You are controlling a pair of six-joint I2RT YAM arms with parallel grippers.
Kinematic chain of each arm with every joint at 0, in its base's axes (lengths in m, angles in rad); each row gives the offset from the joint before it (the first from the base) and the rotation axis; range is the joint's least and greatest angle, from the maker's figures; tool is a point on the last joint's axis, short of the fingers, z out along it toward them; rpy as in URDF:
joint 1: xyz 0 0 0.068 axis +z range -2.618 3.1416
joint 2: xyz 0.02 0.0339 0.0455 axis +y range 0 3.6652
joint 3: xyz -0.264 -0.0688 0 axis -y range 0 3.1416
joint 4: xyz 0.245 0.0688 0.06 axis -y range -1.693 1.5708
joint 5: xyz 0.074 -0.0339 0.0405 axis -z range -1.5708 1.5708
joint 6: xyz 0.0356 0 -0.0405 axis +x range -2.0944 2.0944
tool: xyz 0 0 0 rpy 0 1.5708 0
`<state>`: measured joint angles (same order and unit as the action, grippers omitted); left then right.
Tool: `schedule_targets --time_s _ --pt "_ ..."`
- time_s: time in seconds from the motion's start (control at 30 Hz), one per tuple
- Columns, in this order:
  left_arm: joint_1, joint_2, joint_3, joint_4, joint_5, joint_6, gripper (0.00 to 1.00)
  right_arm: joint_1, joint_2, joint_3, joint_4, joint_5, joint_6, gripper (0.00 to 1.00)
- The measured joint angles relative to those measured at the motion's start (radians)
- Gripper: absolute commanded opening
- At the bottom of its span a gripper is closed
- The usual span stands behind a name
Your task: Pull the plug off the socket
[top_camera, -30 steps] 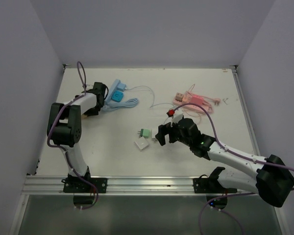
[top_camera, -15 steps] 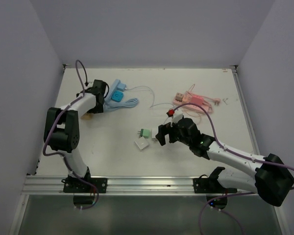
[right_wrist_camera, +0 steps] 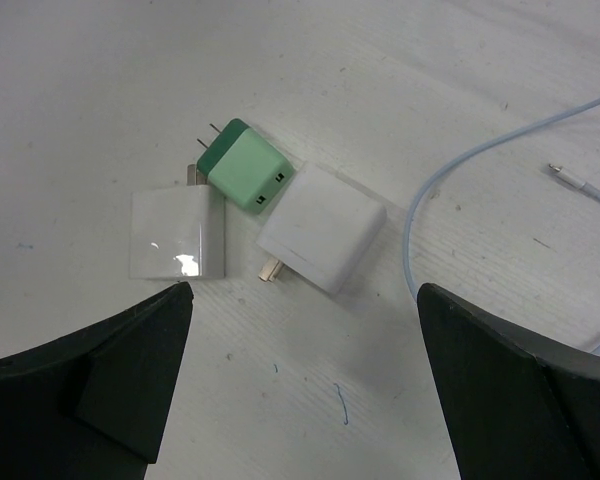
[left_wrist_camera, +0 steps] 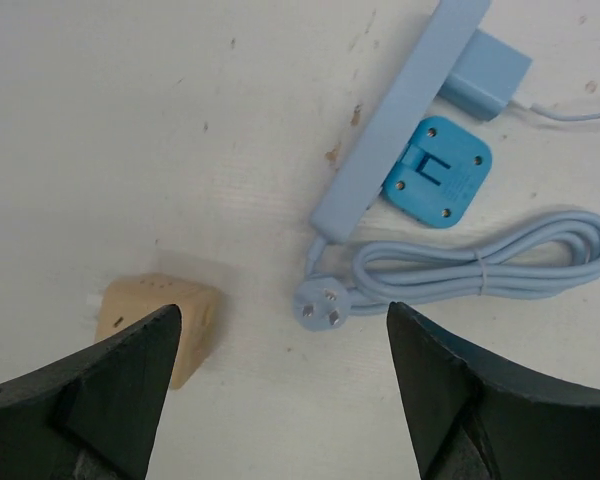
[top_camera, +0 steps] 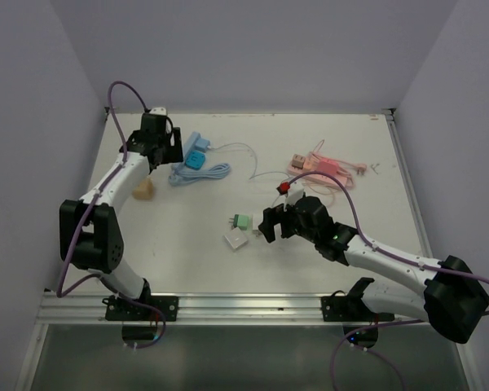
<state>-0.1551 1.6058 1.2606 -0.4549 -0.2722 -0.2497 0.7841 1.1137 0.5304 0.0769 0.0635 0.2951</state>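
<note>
Presently our left fingers (left_wrist_camera: pixel 110 390) and right fingers (right_wrist_camera: pixel 120 370) stand wide, empty; next we must grip the plug (left_wrist_camera: pixel 485 72) seated in the socket (left_wrist_camera: pixel 380 140).

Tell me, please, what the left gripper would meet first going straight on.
The left gripper would probably reach bare table between the tan adapter and the blue plug; depth is unclear.

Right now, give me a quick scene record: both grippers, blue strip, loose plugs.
left gripper: open, empty, above the table
tan adapter: loose on the table, apart from the strip
blue power strip: light blue charger at its end, looks plugged in
right gripper: open, empty, above the chargers
green charger: loose, prongs showing
white chargers: two, either side of the green one
</note>
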Motion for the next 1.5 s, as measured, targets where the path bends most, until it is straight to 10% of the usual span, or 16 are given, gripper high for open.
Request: schedule_targets --time_s 0.83,1.2,1.5 --pt "0.000 0.507 0.322 0.094 0.172 0.187 0.49 -0.001 0.001 -0.031 0.074 -0.055 -0.008 0.99" --pt "0.000 0.425 0.178 0.126 0.167 0.139 0.31 -0.001 0.013 -0.031 0.078 -0.063 -0.008 0.99" --pt "-0.013 0.269 -0.024 0.109 0.145 0.004 0.39 -0.001 0.014 -0.031 0.081 -0.081 -0.008 0.99"
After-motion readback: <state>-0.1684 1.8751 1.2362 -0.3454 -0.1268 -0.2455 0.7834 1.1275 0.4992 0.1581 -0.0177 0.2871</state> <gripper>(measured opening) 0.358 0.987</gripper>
